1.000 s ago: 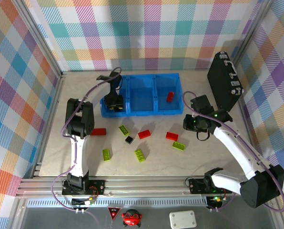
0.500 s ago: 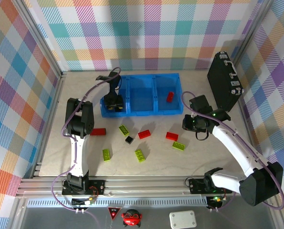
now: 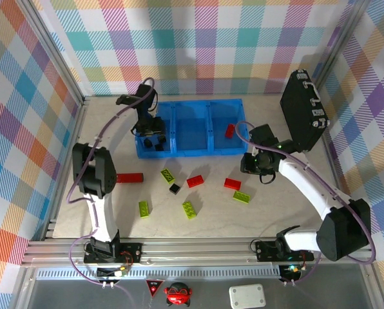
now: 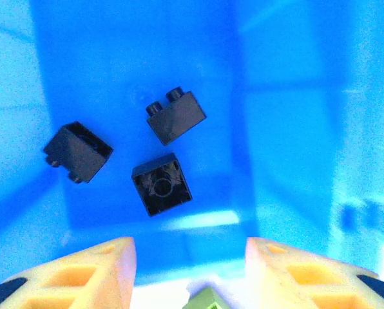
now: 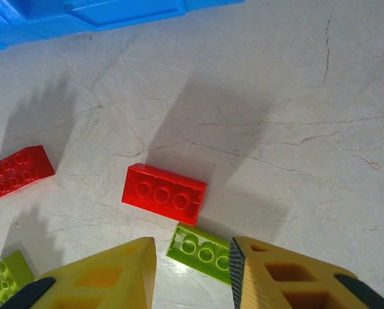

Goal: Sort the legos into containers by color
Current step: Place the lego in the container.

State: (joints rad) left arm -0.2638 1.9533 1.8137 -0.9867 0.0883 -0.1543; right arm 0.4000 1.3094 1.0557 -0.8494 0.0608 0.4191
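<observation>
Left pincer (image 4: 190,250): released, fingers spread, nothing between them. It stands over the left compartment of the blue tray (image 3: 192,152). That compartment holds three black bricks (image 4: 162,185), loose and apart from one another, one with its hollow underside up. The right compartment holds one red brick (image 3: 230,131).

Right pincer (image 5: 193,250): released, fingers spread, well above the table (image 5: 295,96) in front of the tray's right end. A lime brick (image 5: 201,252) lies on the table in line with the gap between the fingers; the fingers do not touch it. A second red brick (image 5: 164,194) lies just beside it on the tray side.

Also on the table, top view: a third red brick (image 3: 194,181), a lone black brick (image 3: 174,188), lime bricks including one (image 3: 190,209) nearest the arm bases, and a long red bar (image 3: 130,177) by the left arm. A black case (image 3: 305,109) stands at the far right
</observation>
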